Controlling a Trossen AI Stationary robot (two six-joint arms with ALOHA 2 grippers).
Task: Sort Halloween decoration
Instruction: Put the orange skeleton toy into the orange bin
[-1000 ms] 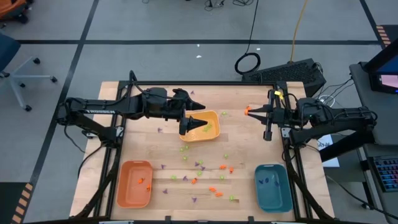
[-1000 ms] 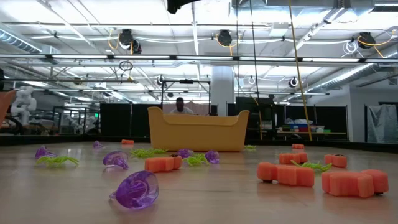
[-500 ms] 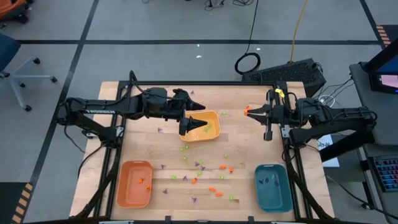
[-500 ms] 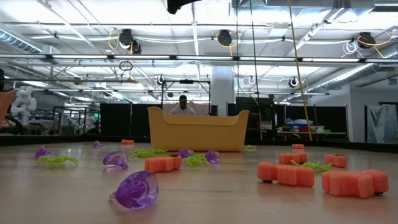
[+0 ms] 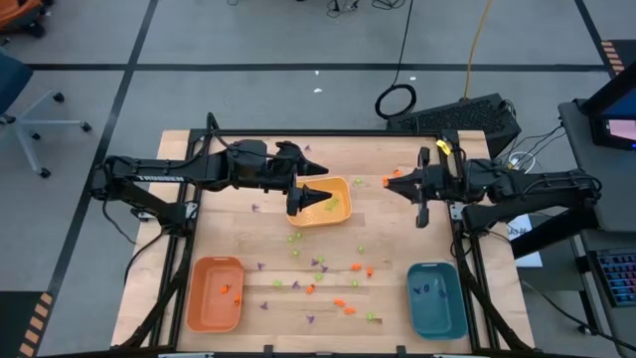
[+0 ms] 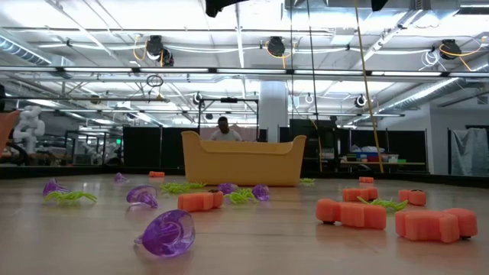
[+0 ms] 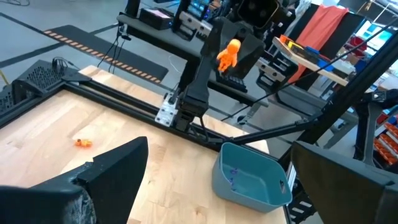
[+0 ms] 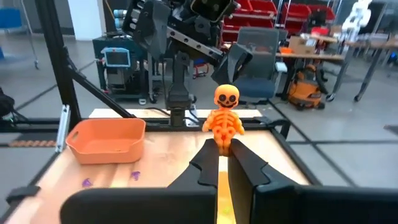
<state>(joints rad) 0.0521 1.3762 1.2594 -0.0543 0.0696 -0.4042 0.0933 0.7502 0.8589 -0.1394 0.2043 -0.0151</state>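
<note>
The right tool (image 8: 224, 163) pinches a tiny orange skeleton (image 8: 225, 123) by its legs; it looks light, rubbery, easily slipped, so that low grip suits, while the left tool (image 5: 310, 199) hangs wide open, empty

The left arm reaches from the table's left edge toward its middle, wrist level, and the left gripper (image 5: 316, 196) hangs there with its two dark fingers (image 7: 118, 168) spread wide, holding nothing. The right arm extends inward from the right edge near the far side; the right gripper (image 5: 390, 181) is clamped on a small orange skeleton figure (image 8: 225, 122).
</note>
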